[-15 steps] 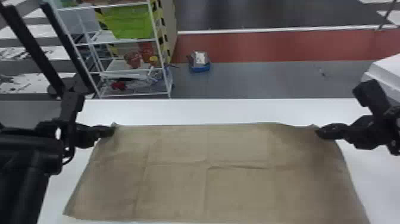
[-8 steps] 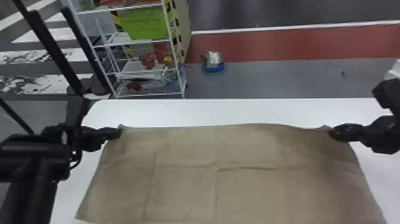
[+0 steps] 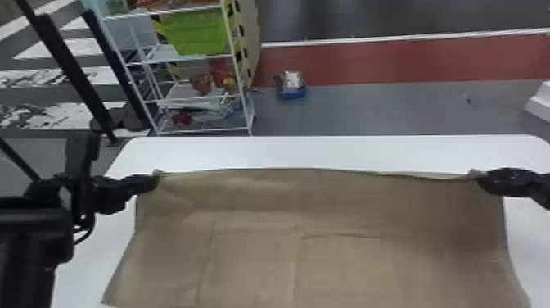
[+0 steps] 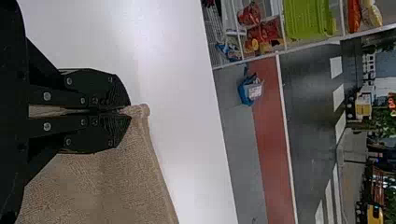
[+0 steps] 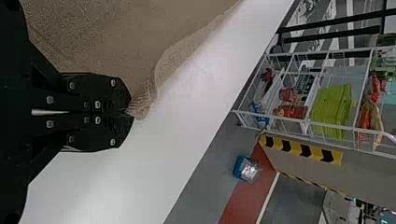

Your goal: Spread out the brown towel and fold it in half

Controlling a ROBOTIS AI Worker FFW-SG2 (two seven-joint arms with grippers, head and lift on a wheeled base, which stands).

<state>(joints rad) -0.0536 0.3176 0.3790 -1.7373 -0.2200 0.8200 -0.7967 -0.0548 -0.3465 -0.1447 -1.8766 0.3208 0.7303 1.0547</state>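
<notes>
The brown towel [image 3: 327,254] is spread wide over the white table in the head view, its far edge held at both corners. At its far left corner is my left gripper [image 3: 153,183], and my right gripper [image 3: 485,180] is at the far right corner. In the left wrist view the left gripper [image 4: 126,111] is shut on a corner of the towel [image 4: 102,182]. Likewise the right gripper [image 5: 128,113] in the right wrist view is shut on the other corner of the towel [image 5: 126,37]. Faint creases cross the cloth's middle.
A strip of white table [image 3: 327,151] runs beyond the towel's far edge. Behind the table, on the floor, stand a white wire rack [image 3: 188,131] with a green bin [image 3: 200,32] and a small blue container [image 3: 292,93].
In the head view the scene has shifted rightward. The towel's far edge looks more bowed between the grippers, and its left side now bends near the corner. Both grippers keep hold of their corners.
</notes>
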